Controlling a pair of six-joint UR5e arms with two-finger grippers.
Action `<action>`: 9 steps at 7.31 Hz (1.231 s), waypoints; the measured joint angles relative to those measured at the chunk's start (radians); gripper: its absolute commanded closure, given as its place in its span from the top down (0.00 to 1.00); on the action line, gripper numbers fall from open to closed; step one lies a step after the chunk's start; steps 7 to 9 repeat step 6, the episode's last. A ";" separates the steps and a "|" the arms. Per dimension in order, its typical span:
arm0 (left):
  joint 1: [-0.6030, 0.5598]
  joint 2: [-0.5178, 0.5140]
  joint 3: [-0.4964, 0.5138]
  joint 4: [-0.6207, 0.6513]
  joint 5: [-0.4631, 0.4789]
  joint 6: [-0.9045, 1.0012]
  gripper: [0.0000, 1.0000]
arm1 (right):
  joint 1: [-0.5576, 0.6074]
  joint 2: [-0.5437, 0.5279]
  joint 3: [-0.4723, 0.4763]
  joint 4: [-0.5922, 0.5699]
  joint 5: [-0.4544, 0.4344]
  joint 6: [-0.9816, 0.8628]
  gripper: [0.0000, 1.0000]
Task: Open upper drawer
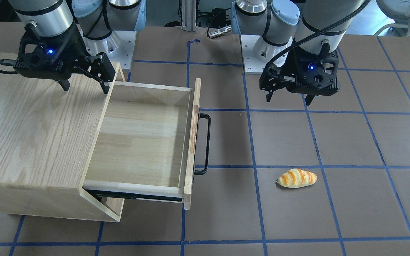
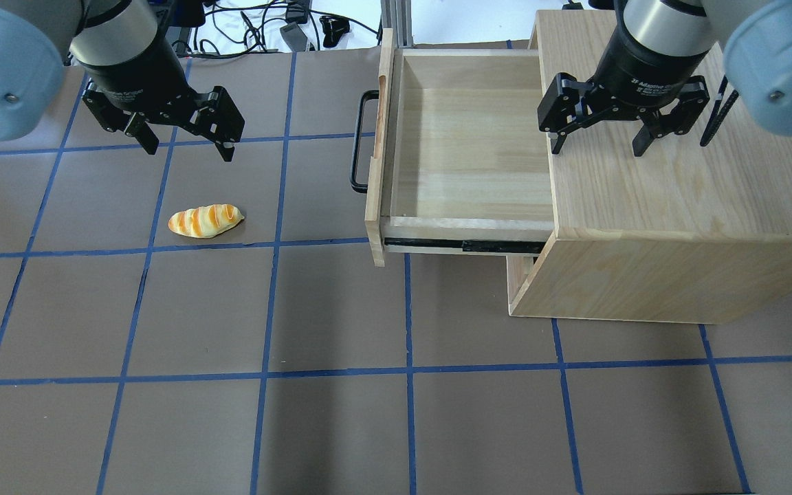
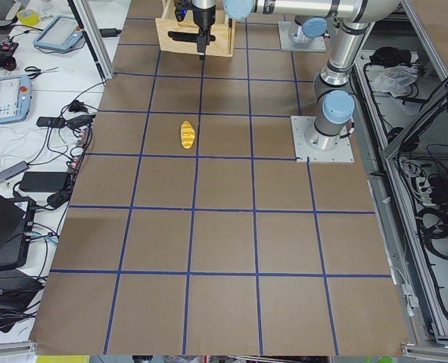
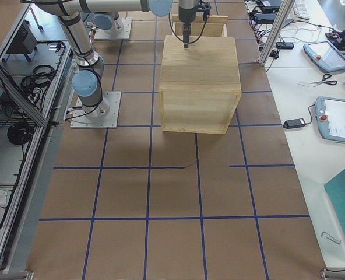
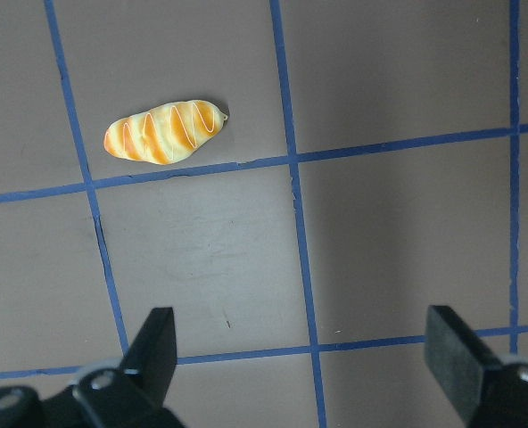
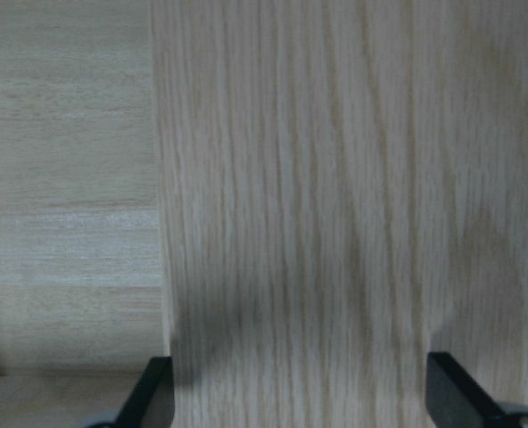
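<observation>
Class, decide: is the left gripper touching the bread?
Apart. The left wrist view shows bare table between the open left gripper and the bread, which lies well beyond the fingertips.

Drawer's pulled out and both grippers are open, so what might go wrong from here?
The right gripper hangs over the cabinet top near its edge; moving lower, it might strike the wood. The upper drawer sticks far out, so a sweeping arm might knock its handle and push it in.
</observation>
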 measured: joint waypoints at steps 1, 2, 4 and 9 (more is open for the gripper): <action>0.002 0.003 -0.001 0.000 0.001 0.001 1.00 | 0.000 0.000 0.000 0.000 -0.001 0.000 1.00; 0.003 0.004 -0.001 0.000 0.001 0.002 1.00 | 0.000 0.000 0.000 0.000 -0.001 0.000 1.00; 0.012 0.005 0.002 0.000 -0.001 0.002 1.00 | 0.000 0.000 0.000 0.000 -0.001 0.000 1.00; 0.029 0.006 0.001 -0.001 0.005 0.003 1.00 | 0.000 0.000 0.000 0.000 0.000 0.000 1.00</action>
